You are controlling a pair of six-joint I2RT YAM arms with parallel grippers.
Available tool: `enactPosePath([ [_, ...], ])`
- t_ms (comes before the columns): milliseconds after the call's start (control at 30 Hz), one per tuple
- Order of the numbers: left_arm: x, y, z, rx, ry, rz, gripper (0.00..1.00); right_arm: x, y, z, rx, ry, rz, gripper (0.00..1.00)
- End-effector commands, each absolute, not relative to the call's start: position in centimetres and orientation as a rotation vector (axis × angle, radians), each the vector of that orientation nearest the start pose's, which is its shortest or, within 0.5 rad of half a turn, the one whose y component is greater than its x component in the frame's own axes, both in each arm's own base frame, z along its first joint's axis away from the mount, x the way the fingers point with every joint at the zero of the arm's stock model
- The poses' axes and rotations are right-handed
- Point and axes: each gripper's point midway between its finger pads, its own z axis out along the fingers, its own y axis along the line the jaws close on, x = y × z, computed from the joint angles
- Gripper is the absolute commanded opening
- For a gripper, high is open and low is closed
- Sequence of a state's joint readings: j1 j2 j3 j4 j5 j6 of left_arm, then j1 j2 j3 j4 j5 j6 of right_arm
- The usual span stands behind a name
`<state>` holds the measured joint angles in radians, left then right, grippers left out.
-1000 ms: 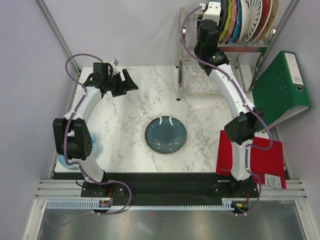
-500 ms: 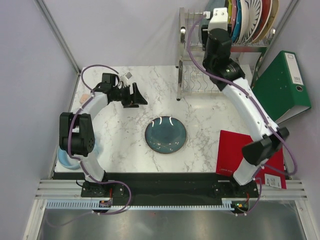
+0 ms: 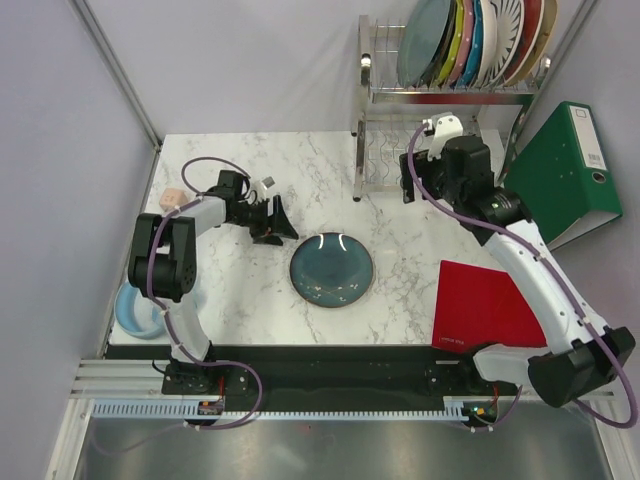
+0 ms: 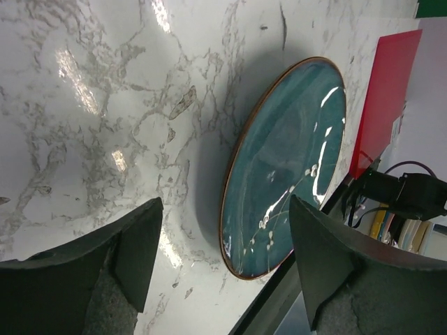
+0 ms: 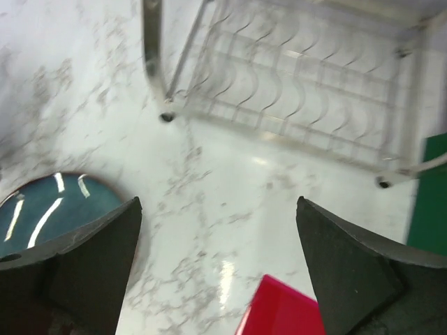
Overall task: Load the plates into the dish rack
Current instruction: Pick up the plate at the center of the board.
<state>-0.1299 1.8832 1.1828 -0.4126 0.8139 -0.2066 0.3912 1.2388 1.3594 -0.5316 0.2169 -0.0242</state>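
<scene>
The left gripper [image 3: 279, 221] has its jaws apart and holds nothing. It sits low over the table [image 3: 230, 290], just up-left of the teal plate [image 3: 331, 271]. This plate lies flat at mid-table, beyond the fingertips and clear of them. The right gripper [image 3: 408, 183] is also spread and empty, in front of the rack [image 3: 450, 98] at its lower tier. Nine plates [image 3: 470, 40] stand on edge in the upper tier.

I'm seeing a green binder [image 3: 563, 170] sitting askew at the far right of the marble table [image 3: 300, 170] | a red folder [image 3: 487, 305] lying flat at the near right corner | a small pink cube [image 3: 174, 197] sitting by the left edge | a pale blue bowl [image 3: 135, 312] resting near-left, partly hidden
</scene>
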Motion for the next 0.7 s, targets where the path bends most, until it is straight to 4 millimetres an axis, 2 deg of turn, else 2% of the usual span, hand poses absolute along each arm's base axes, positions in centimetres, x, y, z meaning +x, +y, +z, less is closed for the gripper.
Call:
enactPosePath([
  [0,34.6,-18.6,5.1,0.237,2.6,-1.221,0.77,34.6,15.7,27.5,-0.296,2.129,0.481,0.98],
  [33,34.2,-19.0,4.9,0.244,2.603,-1.26,0.75,34.9,16.0,26.2,-0.291,2.172,0.508,0.98],
  [67,34.0,-19.3,4.7,0.251,2.605,-1.282,0.72,34.9,16.3,25.7,-0.285,2.193,0.558,0.98],
  [133,33.5,-19.6,4.4,0.256,2.616,-1.31,0.72,35.2,16.6,24.3,-0.274,2.241,0.597,0.98],
  [167,33.2,-19.9,4.3,0.274,2.618,-1.314,0.71,35.4,16.8,22.9,-0.263,2.285,0.629,0.98],
  [267,32.6,-20.5,3.9,0.315,2.629,-1.314,0.71,35.6,16.7,20.4,-0.219,2.324,0.676,0.98],
  [333,32.2,-20.7,3.7,0.33,2.638,-1.328,0.71,34.9,17.5,19.3,-0.248,2.336,0.753,0.96],
  [367,32.0,-21.0,3.4,0.347,2.644,-1.331,0.7,34.7,17.6,17.8,-0.25,2.358,0.775,0.95],
  [400,31.7,-21.0,3.2,0.347,2.66,-1.333,0.69,34.1,18.2,17.3,-0.264,2.365,0.839,0.94],
  [433,31.7,-21.2,3.3,0.361,2.657,-1.339,0.67,33.6,18.3,16.0,-0.241,2.4,0.875,0.93],
  [500,31.4,-21.4,3.0,0.379,2.673,-1.345,0.61,33.2,19.1,15.6,-0.267,2.386,0.952,0.92],
  [533,31.4,-21.5,2.9,0.39,2.67,-1.351,0.58,33.1,19.2,14.7,-0.28,2.402,0.962,0.92],
  [633,31.0,-21.9,2.5,0.405,2.682,-1.388,0.4,33.0,19.3,13.5,-0.37,2.404,0.967,0.92],
  [667,30.9,-22.1,2.5,0.405,2.682,-1.405,0.31,33.0,19.4,13.2,-0.392,2.404,0.97,0.92],
])
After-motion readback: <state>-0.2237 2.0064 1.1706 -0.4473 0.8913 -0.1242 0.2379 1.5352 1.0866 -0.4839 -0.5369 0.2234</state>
